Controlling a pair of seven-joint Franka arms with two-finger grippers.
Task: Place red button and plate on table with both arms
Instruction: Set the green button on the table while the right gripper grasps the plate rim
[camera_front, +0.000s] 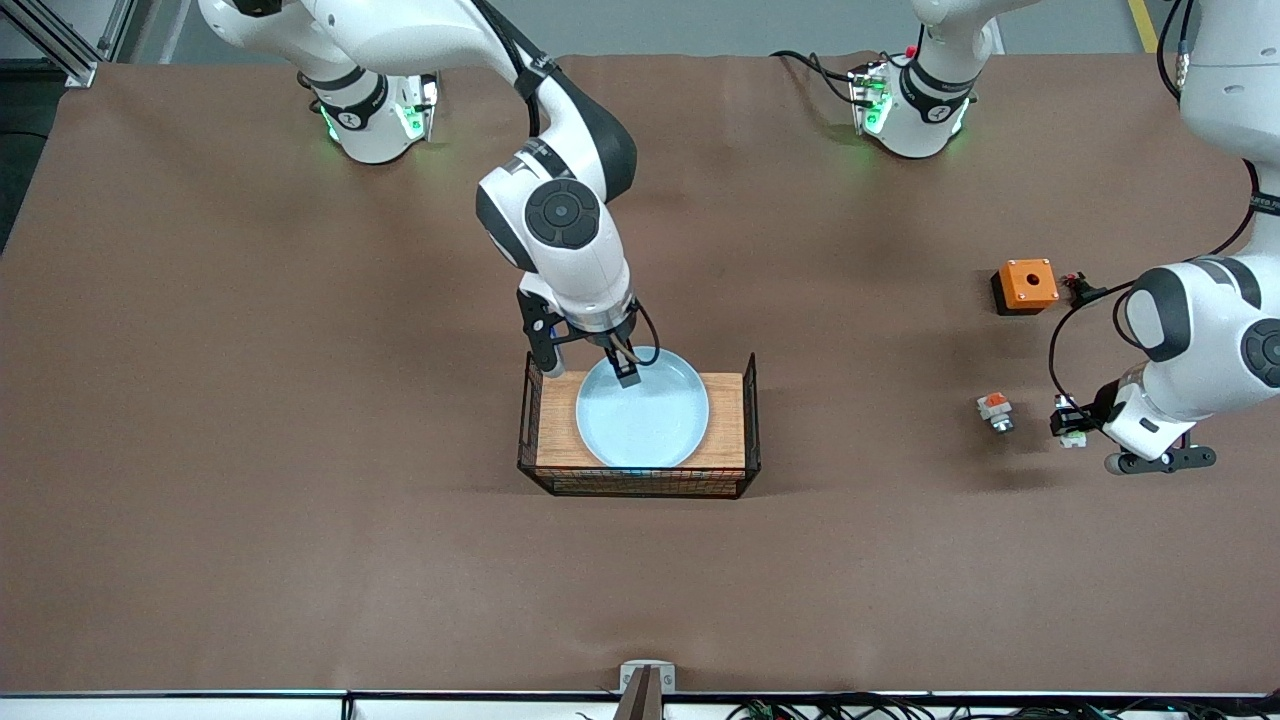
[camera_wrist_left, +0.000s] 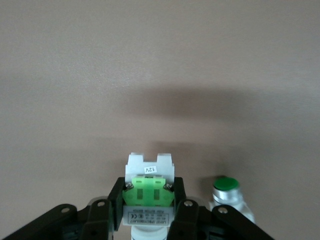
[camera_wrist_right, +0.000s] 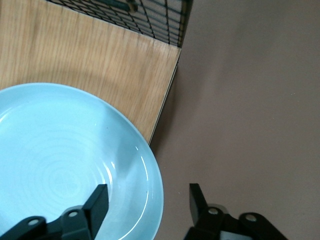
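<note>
Plate sits on the wooden board w/ mesh ends, mid-table. We see the right gripper straddling its rim, fingers apart, one inside, one outside. Toward the left arm's end, the left gripper is clamped on the red button, just above the table, beside an orange-tab module. Farther back, an orange box.

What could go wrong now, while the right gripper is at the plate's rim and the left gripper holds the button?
1. The right gripper straddles only the plate's thin rim, jaws not yet closed; the plate may tilt or slip onto the wooden board.
2. The left gripper pinches the red button by its body; once released on the table it may tip or roll toward the orange-tab module.
</note>
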